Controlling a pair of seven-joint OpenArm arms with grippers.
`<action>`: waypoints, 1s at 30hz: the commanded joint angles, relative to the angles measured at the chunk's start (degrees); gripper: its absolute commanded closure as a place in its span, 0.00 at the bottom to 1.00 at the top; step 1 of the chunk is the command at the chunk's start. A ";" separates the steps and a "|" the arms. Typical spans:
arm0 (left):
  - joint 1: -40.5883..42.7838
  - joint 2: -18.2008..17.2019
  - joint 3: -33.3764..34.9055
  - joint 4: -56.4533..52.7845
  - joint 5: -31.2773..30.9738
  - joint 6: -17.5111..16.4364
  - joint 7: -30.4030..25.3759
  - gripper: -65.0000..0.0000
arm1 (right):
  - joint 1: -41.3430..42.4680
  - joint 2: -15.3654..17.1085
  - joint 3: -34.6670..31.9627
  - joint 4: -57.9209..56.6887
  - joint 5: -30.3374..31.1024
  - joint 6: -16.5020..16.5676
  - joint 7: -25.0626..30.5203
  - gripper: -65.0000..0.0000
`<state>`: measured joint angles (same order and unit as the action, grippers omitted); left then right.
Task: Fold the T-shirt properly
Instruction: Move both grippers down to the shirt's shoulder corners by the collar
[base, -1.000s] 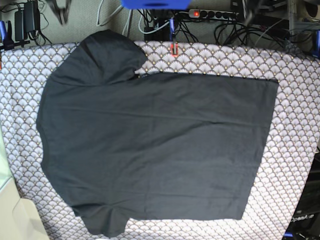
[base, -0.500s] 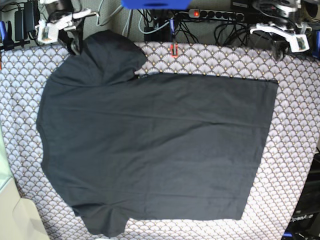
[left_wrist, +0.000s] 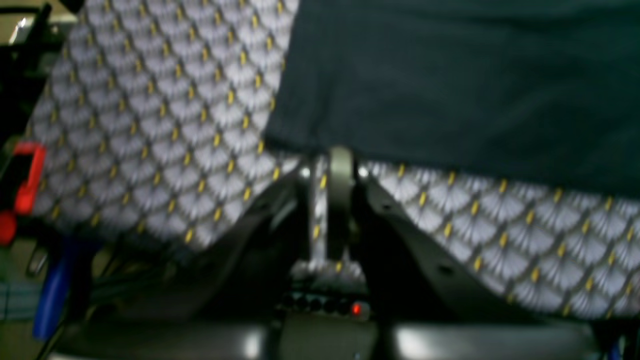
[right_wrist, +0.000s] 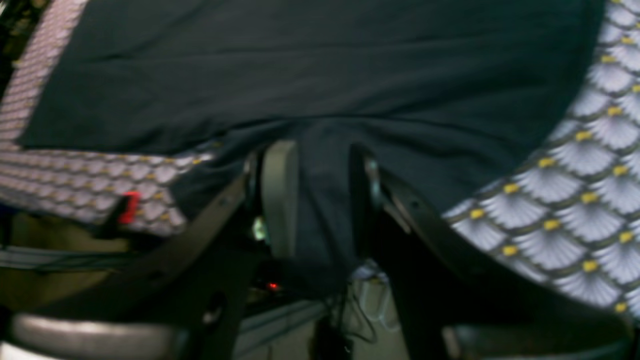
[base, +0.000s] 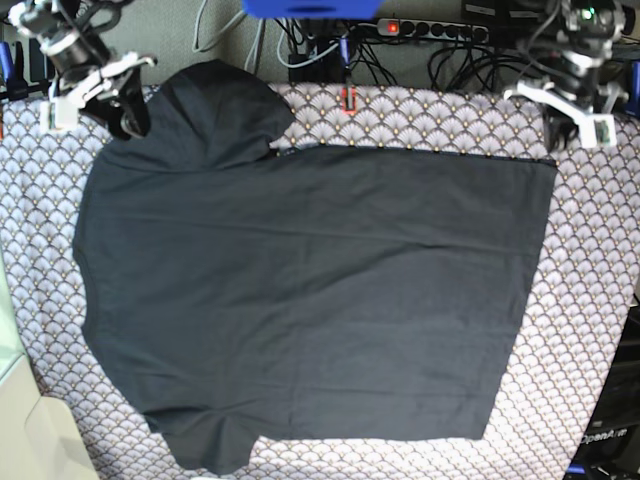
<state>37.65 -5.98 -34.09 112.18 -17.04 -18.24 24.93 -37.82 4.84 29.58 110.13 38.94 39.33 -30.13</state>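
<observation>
Garment: plain black soft cloth T-shirt (base: 310, 290) flat on scallop-print grey tablecloth surface (base: 590, 260).
Right fingers (right_wrist: 280, 195): spread astride its sleeve.
Left fingers (left_wrist: 340, 190): pressed together at its hem corner.

1. We see the base view evenly lit from above, sharp, with weak shadows.
2. Both wrist views look dim and blurred to us.
3. We notice the T-shirt (base: 310, 290) shows few details, nearly featureless black.

The T-shirt (base: 310, 290) lies flat on the tablecloth (base: 590, 300), an end effector at each far corner.
</observation>
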 joint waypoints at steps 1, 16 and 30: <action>0.20 -0.48 -0.33 1.01 -0.33 -0.09 -0.44 0.93 | 0.33 0.21 0.88 0.86 1.19 0.67 0.55 0.69; -2.44 -1.19 -0.24 1.01 4.16 -0.09 -0.18 0.93 | 7.71 -1.90 6.68 -7.66 1.37 0.67 -12.64 0.58; -3.23 -1.19 -0.33 0.74 4.25 -0.09 -0.18 0.93 | 10.00 -1.98 7.30 -15.31 1.11 0.67 -15.36 0.58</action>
<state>34.06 -6.68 -34.06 112.14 -12.45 -18.44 25.93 -27.66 2.35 36.67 94.04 39.00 39.40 -46.13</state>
